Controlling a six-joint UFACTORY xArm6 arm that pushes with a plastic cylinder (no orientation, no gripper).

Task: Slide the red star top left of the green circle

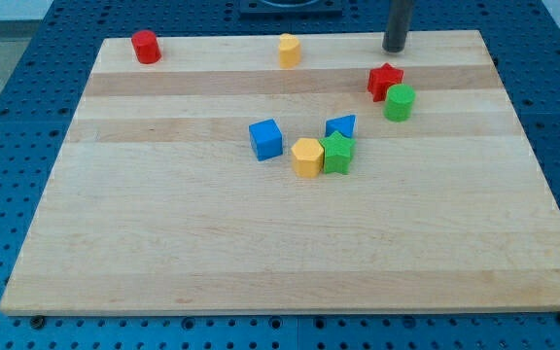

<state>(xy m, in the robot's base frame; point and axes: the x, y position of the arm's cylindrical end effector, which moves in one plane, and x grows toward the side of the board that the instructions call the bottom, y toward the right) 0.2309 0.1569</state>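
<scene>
Eight small blocks sit on the wooden board (163, 253), and the nearest stretch of it, toward the view's bottom, holds nothing. Moving back, a cluster sits around the middle: a blue cube (266, 139), a yellow hexagon block (307, 157) touching a green star (338, 153), and just behind that a blue triangle block (341, 125).

Farther back and toward the view's right comes the pair that matters. The red star (385, 81) lies right against the green circle (400, 102), on its upper-left side as seen here, so the placement looks to me essentially met or within a small nudge of it.

The star looks like a light, rigid little piece that should slide easily on the smooth wood; with nothing to grasp it, a push has to land square on one flat or notch, since an off-centre shove on a point would likely spin it or knock the circle along too.

At the far edge sit a red cylinder (145, 47) at the view's left and a yellow block (289, 50) near the middle. The tip (395, 49) rests just behind the red star, near it but apart. There is no hand to open or close, only the bare rod.
</scene>
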